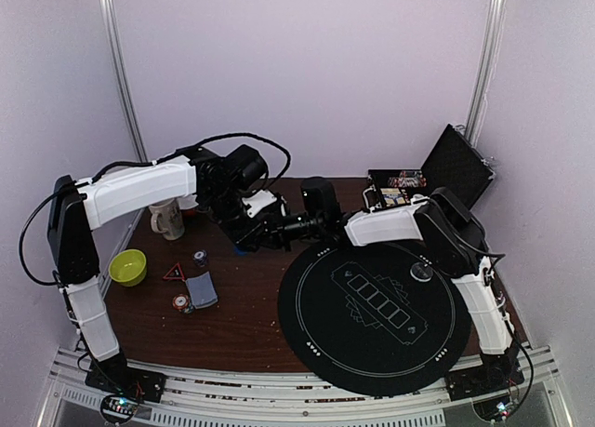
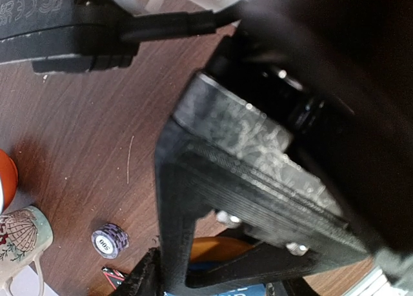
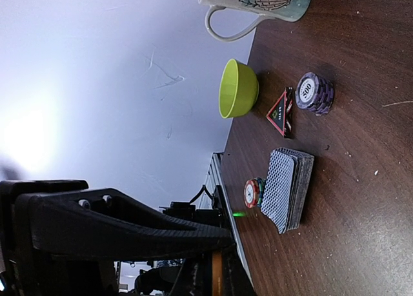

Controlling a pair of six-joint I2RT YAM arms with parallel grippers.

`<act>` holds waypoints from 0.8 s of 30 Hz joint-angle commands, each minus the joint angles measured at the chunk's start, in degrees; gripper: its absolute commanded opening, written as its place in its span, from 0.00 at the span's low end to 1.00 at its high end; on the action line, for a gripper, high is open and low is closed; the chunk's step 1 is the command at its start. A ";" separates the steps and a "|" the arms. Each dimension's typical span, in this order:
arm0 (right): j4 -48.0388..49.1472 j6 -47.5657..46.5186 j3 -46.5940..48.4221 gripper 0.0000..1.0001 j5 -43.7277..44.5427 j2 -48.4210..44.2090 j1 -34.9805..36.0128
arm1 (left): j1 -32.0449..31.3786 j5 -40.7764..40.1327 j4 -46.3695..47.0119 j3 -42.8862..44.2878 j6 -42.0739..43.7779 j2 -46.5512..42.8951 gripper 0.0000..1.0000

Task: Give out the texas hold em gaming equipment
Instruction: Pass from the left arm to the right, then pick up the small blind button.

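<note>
Judging from the layout, the step in hand is apparently passing a small item from one gripper to the other. To do this well, the arm that takes it should come in square to the item with its fingers spread wider than the item. It should close on opposite edges and hold firmly before the other arm lets go. A red chip (image 1: 181,302) lies against the deck's near-left corner.

Findings, near to far:
- The red chip and the deck lie nearest.
- Just beyond the deck stands a purple chip stack (image 1: 200,258), with a triangular marker (image 1: 174,273) beside it, beyond and left of the deck.
- Farther left of the deck sits a green bowl (image 1: 127,267), and a mug (image 1: 167,220) stands well beyond the deck. Neither belongs to the job.
- The left gripper (image 1: 240,230) and right gripper (image 1: 281,228) meet nose to nose beyond the deck and to its right, well apart from the cards.

The left wrist view is crowded with dark housing, so I cannot tell whether the left gripper is released or clenched. Something small may sit between the two grippers, but this is not confirmed. An open case (image 1: 456,166) stands farthest, beyond and right of the deck.
</note>
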 commanded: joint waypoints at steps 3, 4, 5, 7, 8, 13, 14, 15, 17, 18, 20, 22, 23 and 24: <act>0.75 -1.59 -1.86 0.00 -1.12 -1.10 -0.49 | 0.57 3.52 4.34 2.33 -0.18 -1.42 0.74; 0.53 -2.06 -2.29 0.00 -0.59 -1.61 -0.87 | 0.57 4.76 5.19 2.38 -0.24 -1.98 0.81; 0.06 -2.68 -2.64 0.00 -0.18 -2.17 -1.37 | 0.57 6.15 6.18 2.22 -0.30 -2.82 0.87; -1.24 -4.06 -3.09 0.00 0.43 -3.26 -2.17 | 0.56 8.86 8.94 1.79 -0.53 -4.43 0.96; -2.32 -5.19 -3.11 0.00 0.58 -3.78 -2.53 | 0.57 10.09 10.42 1.46 -0.85 -5.34 0.98; -10.15 -11.94 -1.74 0.00 1.40 -6.23 -4.45 | 1.43 14.76 18.37 -2.67 -4.45 -10.72 0.98; -12.14 -13.52 -1.38 0.00 1.41 -6.74 -4.92 | 2.42 16.13 20.50 -4.21 -5.88 -12.25 0.98; -13.86 -15.82 -1.23 0.00 1.60 -7.42 -5.42 | 4.55 18.40 23.09 -6.41 -7.81 -14.17 0.98; -16.61 -18.65 -1.47 0.00 1.67 -9.38 -6.49 | 8.65 24.87 29.02 -12.58 -11.95 -18.26 0.96; -17.97 -20.87 -1.71 0.00 1.73 -10.49 -7.01 | 12.26 28.72 32.59 -16.17 -14.12 -20.27 0.91; -19.76 -23.34 -2.39 0.00 1.99 -13.18 -8.02 | 16.34 35.60 38.42 -23.11 -16.46 -23.81 0.68; -20.02 -24.83 -3.05 0.00 2.00 -15.06 -8.31 | 16.39 36.65 41.64 -27.00 -14.77 -25.44 0.56; -19.84 -25.26 -3.33 0.00 1.78 -15.75 -8.32 | 16.05 38.29 43.40 -28.32 -14.43 -25.92 0.52; -19.40 -25.28 -3.68 0.00 1.42 -16.34 -8.17 | 15.82 39.63 45.03 -29.59 -14.36 -26.07 0.52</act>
